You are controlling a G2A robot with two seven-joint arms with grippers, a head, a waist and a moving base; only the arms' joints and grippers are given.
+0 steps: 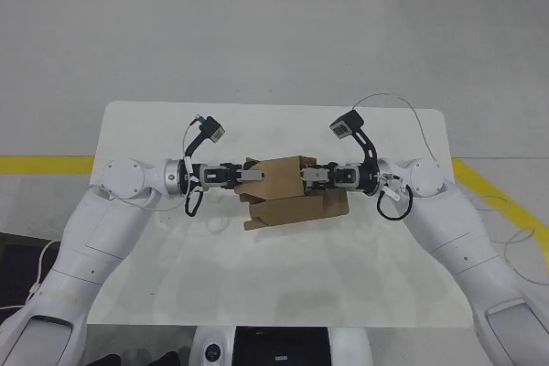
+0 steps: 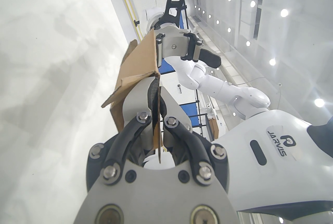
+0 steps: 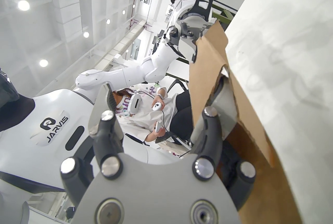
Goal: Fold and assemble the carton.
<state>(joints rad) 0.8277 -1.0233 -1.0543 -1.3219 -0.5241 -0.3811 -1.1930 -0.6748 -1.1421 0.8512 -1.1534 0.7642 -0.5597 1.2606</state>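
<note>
Bright, even light comes from round ceiling lamps (image 2: 284, 12), which glare white in both wrist views. The white counter (image 1: 165, 274) carries a soft, pale shadow beneath the carton (image 1: 288, 188). Wrist views bend at their edges.

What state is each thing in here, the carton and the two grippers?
carton: partly folded, flaps loose, not yet a closed box, held up above the table between the two grippers.
left gripper: shut on the edge of a carton flap.
right gripper: open, fingers wide apart, one finger against a carton panel, the other clear of it.
</note>
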